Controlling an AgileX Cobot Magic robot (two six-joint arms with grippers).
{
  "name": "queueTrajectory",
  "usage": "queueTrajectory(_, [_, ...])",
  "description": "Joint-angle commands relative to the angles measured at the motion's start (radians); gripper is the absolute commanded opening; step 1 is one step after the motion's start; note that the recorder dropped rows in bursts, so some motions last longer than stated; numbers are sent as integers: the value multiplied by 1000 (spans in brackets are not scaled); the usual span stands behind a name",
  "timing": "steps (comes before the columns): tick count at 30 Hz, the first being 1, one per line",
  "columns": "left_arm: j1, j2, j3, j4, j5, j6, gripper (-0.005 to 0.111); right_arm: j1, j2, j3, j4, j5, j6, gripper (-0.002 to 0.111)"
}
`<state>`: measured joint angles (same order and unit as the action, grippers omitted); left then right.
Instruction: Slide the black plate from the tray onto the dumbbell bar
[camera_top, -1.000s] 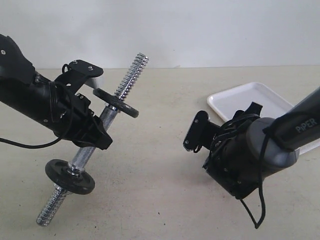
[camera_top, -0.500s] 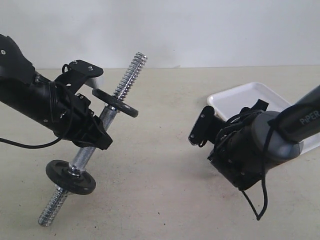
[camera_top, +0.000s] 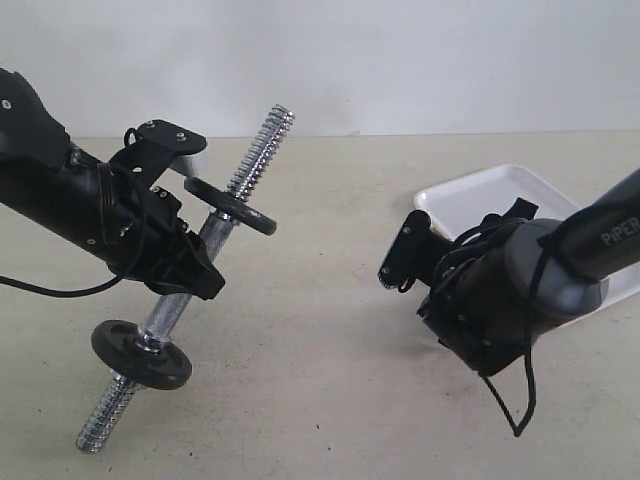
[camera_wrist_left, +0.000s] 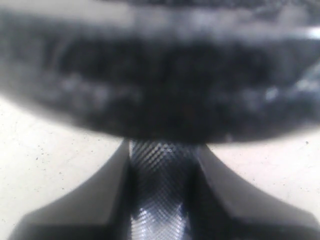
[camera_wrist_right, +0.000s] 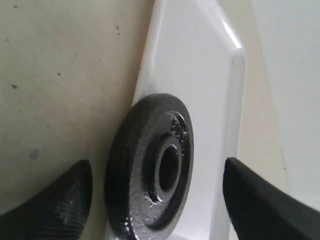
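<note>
On one tray (camera_wrist_right: 200, 75), one black plate (camera_wrist_right: 134, 172), right gripper (camera_top: 460, 235) wide, left gripper (camera_wrist_left: 160, 200) clamping dumbbell bar (camera_top: 260, 145), two discs (camera_top: 232, 205)

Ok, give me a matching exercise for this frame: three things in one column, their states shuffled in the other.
Column one:
1. dumbbell bar
2. black plate
3. right gripper

Column two:
A. open, fingers either side of the plate
B. lying on the tray
C. held tilted, clamped in the left gripper

Pairs: 1-C, 2-B, 3-A.
</note>
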<state>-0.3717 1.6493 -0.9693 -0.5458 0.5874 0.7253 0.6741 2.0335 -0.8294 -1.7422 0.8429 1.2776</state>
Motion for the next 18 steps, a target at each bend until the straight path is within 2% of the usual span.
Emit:
queueTrajectory(1, [-2, -63, -30, -71, -60, -3, 4, -25, 1, -15, -2, -21, -5, 67])
queueTrajectory(8, [-2, -67, -30, -71, -60, -3, 4, -25, 1, -21, -2, -35, -19, 59])
queueTrajectory(18, [-2, -67, -30, -71, -60, -3, 4, -25, 1, -21, -2, -35, -29, 59])
